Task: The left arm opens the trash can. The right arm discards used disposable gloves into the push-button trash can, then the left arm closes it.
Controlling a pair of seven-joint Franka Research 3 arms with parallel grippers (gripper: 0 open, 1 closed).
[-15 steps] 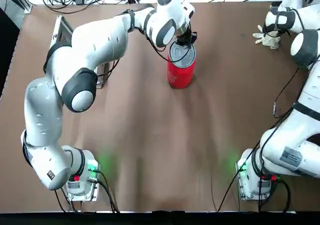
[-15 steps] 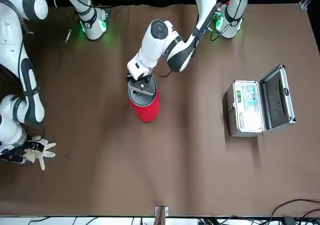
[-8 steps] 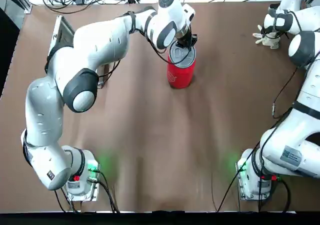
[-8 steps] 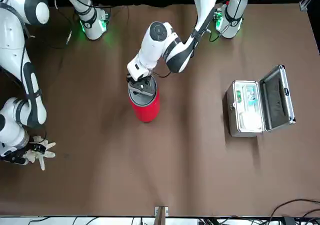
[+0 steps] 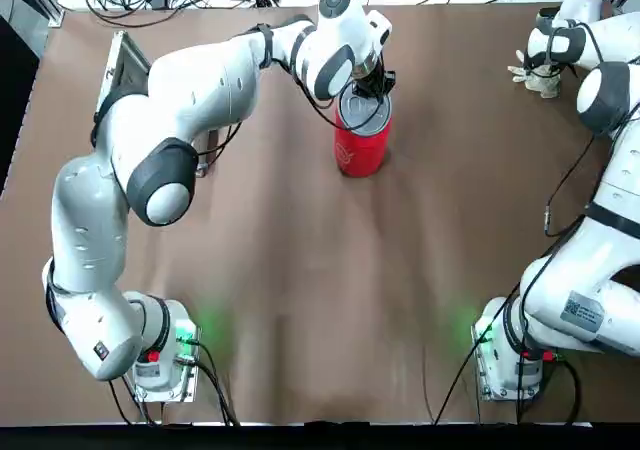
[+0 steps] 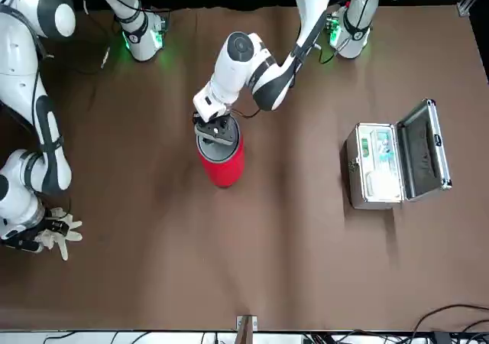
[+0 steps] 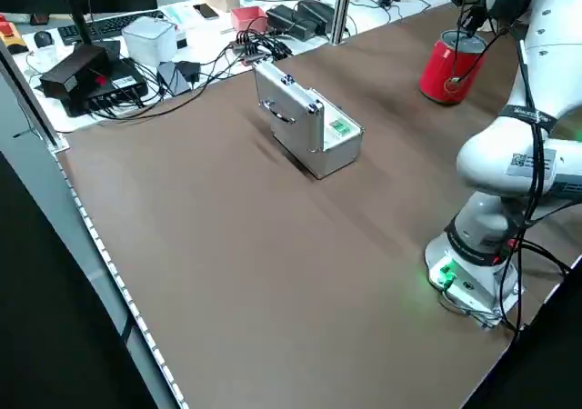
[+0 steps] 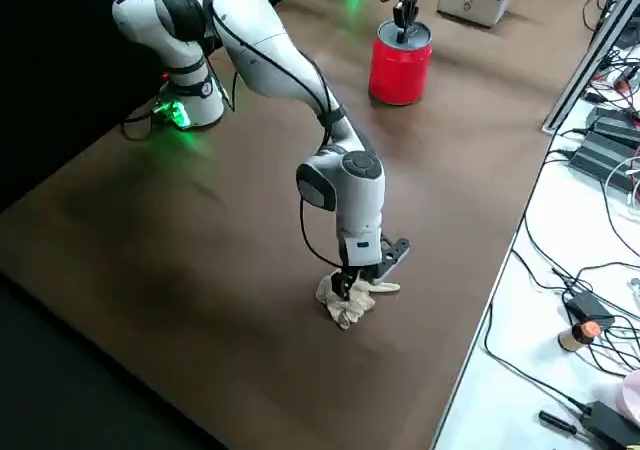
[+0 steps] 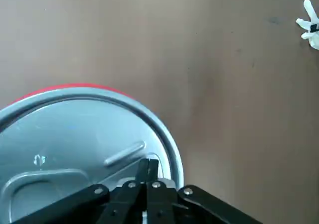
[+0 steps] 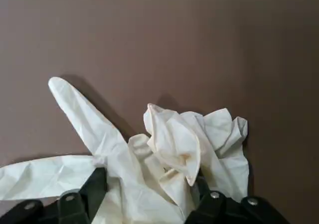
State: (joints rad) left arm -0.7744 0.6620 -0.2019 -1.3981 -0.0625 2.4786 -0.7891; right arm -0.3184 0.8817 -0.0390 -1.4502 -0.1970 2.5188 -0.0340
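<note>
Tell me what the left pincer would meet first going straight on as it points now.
Most likely the trash can's lid, just beyond the left pincer's tips; whether they already touch it is unclear.

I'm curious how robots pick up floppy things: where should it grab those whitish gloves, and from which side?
Probably the crumpled middle of the gloves, from above: it bunches up off the table, giving fingers more to pinch than the flat, splayed glove fingertips.
</note>
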